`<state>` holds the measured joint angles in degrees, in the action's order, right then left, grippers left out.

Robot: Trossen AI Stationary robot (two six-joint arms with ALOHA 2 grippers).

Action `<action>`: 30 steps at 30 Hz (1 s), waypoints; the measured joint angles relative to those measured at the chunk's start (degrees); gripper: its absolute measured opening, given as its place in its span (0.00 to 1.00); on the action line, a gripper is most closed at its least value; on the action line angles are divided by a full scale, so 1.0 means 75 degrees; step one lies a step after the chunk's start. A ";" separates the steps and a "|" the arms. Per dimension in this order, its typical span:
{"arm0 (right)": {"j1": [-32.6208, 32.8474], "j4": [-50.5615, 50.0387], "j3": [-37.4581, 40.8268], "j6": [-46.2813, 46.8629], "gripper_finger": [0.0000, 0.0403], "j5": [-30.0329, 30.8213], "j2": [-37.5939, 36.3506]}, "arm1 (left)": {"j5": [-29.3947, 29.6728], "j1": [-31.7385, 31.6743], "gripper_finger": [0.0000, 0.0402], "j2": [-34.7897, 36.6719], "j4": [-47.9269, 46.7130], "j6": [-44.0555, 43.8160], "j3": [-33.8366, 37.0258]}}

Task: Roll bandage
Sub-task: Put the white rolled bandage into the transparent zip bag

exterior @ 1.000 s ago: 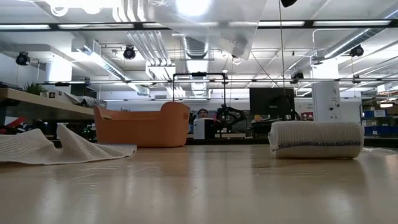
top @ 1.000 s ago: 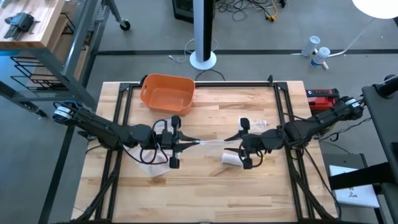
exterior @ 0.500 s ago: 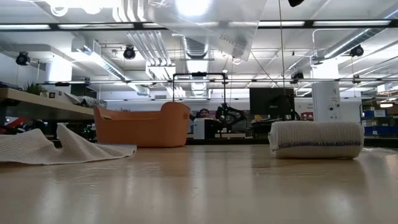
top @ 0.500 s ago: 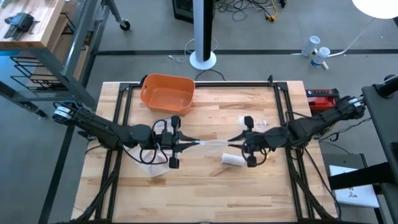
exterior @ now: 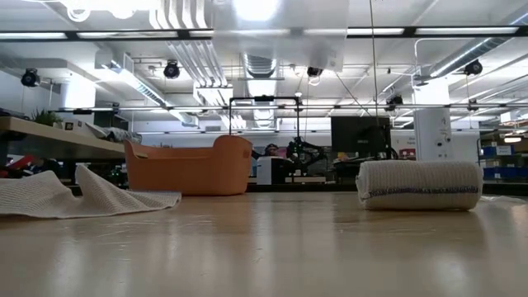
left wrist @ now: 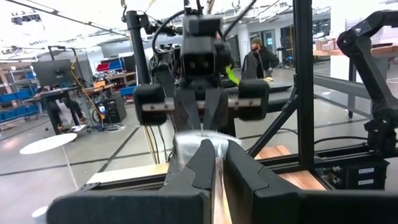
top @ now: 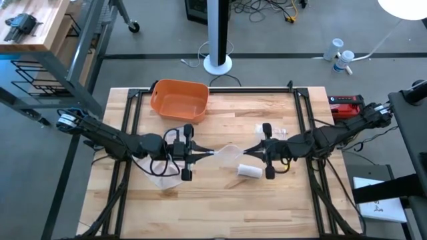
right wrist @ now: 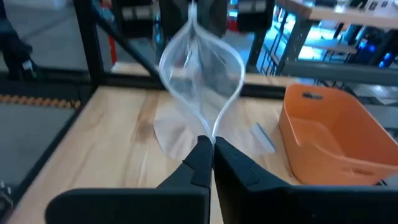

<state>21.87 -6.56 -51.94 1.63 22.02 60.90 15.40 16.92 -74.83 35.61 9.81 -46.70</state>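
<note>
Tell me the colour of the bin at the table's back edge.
Orange. The bin shows best in the high view.

1. Right gripper (top: 248,152) moved slightly away from left gripper (top: 209,153); gap between them wider.
2. Clear bag (top: 229,153) held between both: formerly stretched flat, now slack and bowed open into a loop.
3. Low view: bag's edge overhead shifted, now level.
</note>
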 joint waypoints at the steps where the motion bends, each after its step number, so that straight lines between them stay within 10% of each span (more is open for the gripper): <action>1: 0.0000 0.0146 0.0000 -0.0001 0.01 0.0000 0.0000 | 0.0018 -0.0004 0.02 0.0000 -0.0040 -0.0007 0.0000; 13: -0.0043 0.0784 -0.0003 0.0671 0.00 0.0727 0.0089 | 0.0490 -0.0028 0.02 -0.0035 -0.0396 -0.0174 0.0003; 19: -0.0070 0.0789 -0.0014 0.0771 0.00 -0.0907 0.0753 | 0.0493 -0.0194 0.02 -0.0817 0.0324 -0.0229 -0.0101; 27: -0.0080 -0.2204 -0.0941 0.1592 0.00 0.1431 0.1013 | 0.0475 -0.0247 0.02 -0.1826 0.0311 -0.0176 -0.0940; 30: -0.0063 -0.2393 -0.1166 0.1317 0.00 0.0160 0.1105 | 0.0469 -0.0255 0.02 -0.2006 0.0259 -0.0227 -0.1211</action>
<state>21.39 -24.51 -60.69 11.51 23.22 69.19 18.92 15.01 -89.87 37.55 8.11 -55.78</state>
